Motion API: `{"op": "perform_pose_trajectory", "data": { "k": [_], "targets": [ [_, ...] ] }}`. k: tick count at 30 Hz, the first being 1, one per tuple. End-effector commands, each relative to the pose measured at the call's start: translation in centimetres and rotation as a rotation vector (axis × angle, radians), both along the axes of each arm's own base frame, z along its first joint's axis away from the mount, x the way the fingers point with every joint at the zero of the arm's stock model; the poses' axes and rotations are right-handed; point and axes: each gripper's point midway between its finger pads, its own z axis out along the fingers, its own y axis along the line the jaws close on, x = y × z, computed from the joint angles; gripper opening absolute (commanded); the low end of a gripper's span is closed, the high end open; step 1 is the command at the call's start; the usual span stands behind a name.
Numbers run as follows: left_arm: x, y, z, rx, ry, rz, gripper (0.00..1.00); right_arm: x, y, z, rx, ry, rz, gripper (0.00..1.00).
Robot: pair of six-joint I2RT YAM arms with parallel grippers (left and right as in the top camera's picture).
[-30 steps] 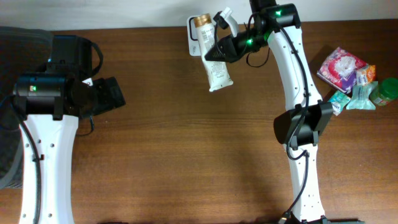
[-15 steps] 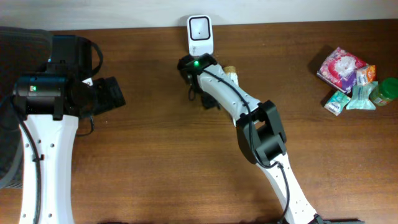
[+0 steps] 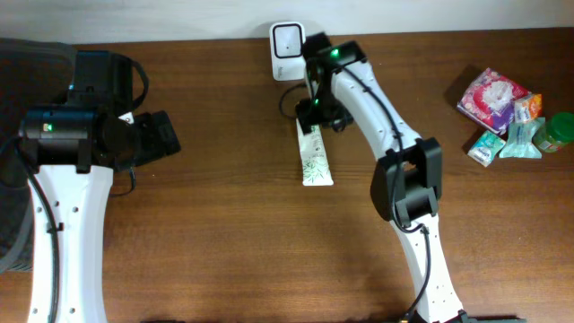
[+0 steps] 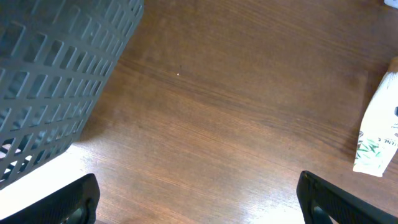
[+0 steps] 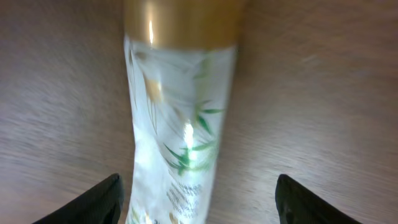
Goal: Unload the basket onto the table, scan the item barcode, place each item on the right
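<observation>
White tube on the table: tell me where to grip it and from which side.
Grip the tube across its fuller body, just below the gold cap, coming straight down from above. It lies flat on the table, long and narrow, so jaws straddling its width fit; the flat crimped tail likely offers less to hold.

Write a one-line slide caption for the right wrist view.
Open right end effector over gold-capped white tube lying on wooden table.
</observation>
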Motion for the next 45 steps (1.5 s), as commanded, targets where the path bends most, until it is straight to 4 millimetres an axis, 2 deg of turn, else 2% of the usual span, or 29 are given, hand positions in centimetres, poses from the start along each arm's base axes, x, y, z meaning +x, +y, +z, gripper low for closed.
{"op": "perform_pose_trajectory", "data": {
  "k": [1, 2, 3, 5, 7, 10, 12, 14, 18, 20, 21, 22, 23, 24, 26, 27, 28, 31, 32, 33, 34, 35, 37, 39, 40, 41, 42, 43, 45],
  "targets": [
    [-0.1, 0.2, 0.5, -0.002, -0.021, 0.017, 0.99, -1.4, 1.3, -2.5, 0.032, 0.044, 0.035, 0.52],
    [-0.1, 0.2, 0.5, -0.002, -0.021, 0.017, 0.99, -1.5, 1.4, -2.9, 0.031, 0.047, 0.035, 0.12],
    [-0.1, 0.2, 0.5, -0.002, -0.021, 0.017, 0.99, -1.2, 1.4, -2.5, 0.036, 0.036, 0.030, 0.04],
    [-0.1, 0.2, 0.5, -0.002, -0.021, 0.017, 0.99, 0.8, 2.2, 0.2, 0.070, -0.051, 0.030, 0.04],
    [-0.1, 0.2, 0.5, -0.002, -0.021, 0.017, 0.99, 5.3, 4.0, 5.8, 0.150, -0.274, 0.033, 0.04],
    [-0.1, 0.2, 0.5, -0.002, -0.021, 0.017, 0.99, 11.4, 5.1, 12.2, 0.204, -0.599, 0.013, 0.04],
    [-0.1, 0.2, 0.5, -0.002, -0.020, 0.017, 0.99, 14.0, 6.1, 13.2, 0.247, -0.717, 0.008, 0.04],
    [-0.1, 0.2, 0.5, -0.002, -0.021, 0.017, 0.99, 16.3, 6.4, 12.7, 0.278, -0.787, -0.089, 0.04],
    [-0.1, 0.2, 0.5, -0.002, -0.020, 0.017, 0.99, 17.9, 6.9, 9.5, 0.313, -0.780, -0.166, 0.04],
    [-0.1, 0.2, 0.5, -0.002, -0.021, 0.017, 0.99, 18.2, 4.8, 11.4, 0.278, -0.807, -0.202, 0.04],
    [-0.1, 0.2, 0.5, -0.002, -0.020, 0.017, 0.99, 17.6, 1.7, 14.5, 0.257, -0.802, -0.240, 0.04],
    [-0.1, 0.2, 0.5, -0.002, -0.021, 0.017, 0.99, 16.7, -1.7, 16.6, 0.226, -0.780, -0.282, 0.04],
    [-0.1, 0.2, 0.5, -0.002, -0.021, 0.017, 0.99, 15.0, -6.0, 17.5, 0.172, -0.715, -0.335, 0.04],
    [-0.1, 0.2, 0.5, -0.002, -0.021, 0.017, 0.99, 12.9, -11.2, 17.0, 0.070, -0.627, -0.383, 0.04],
    [-0.1, 0.2, 0.5, -0.002, -0.020, 0.017, 0.99, 7.8, -23.2, 14.1, -0.187, -0.415, -0.555, 0.04],
    [-0.1, 0.2, 0.5, -0.002, -0.021, 0.017, 0.99, 5.9, -27.0, 13.2, -0.278, -0.345, -0.608, 0.04],
    [-0.1, 0.2, 0.5, -0.002, -0.021, 0.017, 0.99, 3.3, -32.0, 12.3, -0.374, -0.259, -0.682, 0.04],
    [-0.1, 0.2, 0.5, -0.002, -0.020, 0.017, 0.99, 0.3, -39.3, 11.5, -0.401, -0.195, -0.831, 0.05],
    [-0.1, 0.2, 0.5, -0.002, -0.021, 0.017, 0.99, -0.1, -40.3, 11.5, -0.401, -0.191, -0.853, 0.23],
    [-0.1, 0.2, 0.5, -0.002, -0.021, 0.017, 0.99, -0.4, -40.8, 11.4, -0.374, -0.183, -0.872, 0.46],
    [-0.1, 0.2, 0.5, -0.002, -0.020, 0.017, 0.99, -0.7, -40.5, 11.1, -0.329, -0.165, -0.878, 0.62],
    [-0.1, 0.2, 0.5, -0.002, -0.021, 0.017, 0.99, -0.9, -40.3, 11.2, -0.327, -0.154, -0.875, 0.99],
    [-0.1, 0.2, 0.5, -0.002, -0.021, 0.017, 0.99, -1.8, -39.4, 12.3, -0.312, -0.138, -0.869, 0.99],
    [-0.1, 0.2, 0.5, -0.002, -0.021, 0.017, 0.99, -2.7, -37.7, 16.0, -0.230, -0.191, -0.869, 0.99],
    [-0.1, 0.2, 0.5, -0.002, -0.020, 0.017, 0.99, -3.2, -35.4, 20.8, -0.115, -0.298, -0.846, 0.99],
    [-0.1, 0.2, 0.5, -0.002, -0.021, 0.017, 0.99, -3.9, -33.9, 23.9, -0.062, -0.371, -0.814, 0.99],
    [-0.1, 0.2, 0.5, -0.002, -0.020, 0.017, 0.99, -5.7, -31.8, 28.6, -0.024, -0.488, -0.780, 0.99],
    [-0.1, 0.2, 0.5, -0.002, -0.020, 0.017, 0.99, -8.6, -29.3, 33.7, -0.004, -0.621, -0.729, 0.99],
    [-0.1, 0.2, 0.5, -0.002, -0.021, 0.017, 0.99, -13.8, -25.3, 38.3, 0.031, -0.745, -0.637, 0.99]
  ]
}}
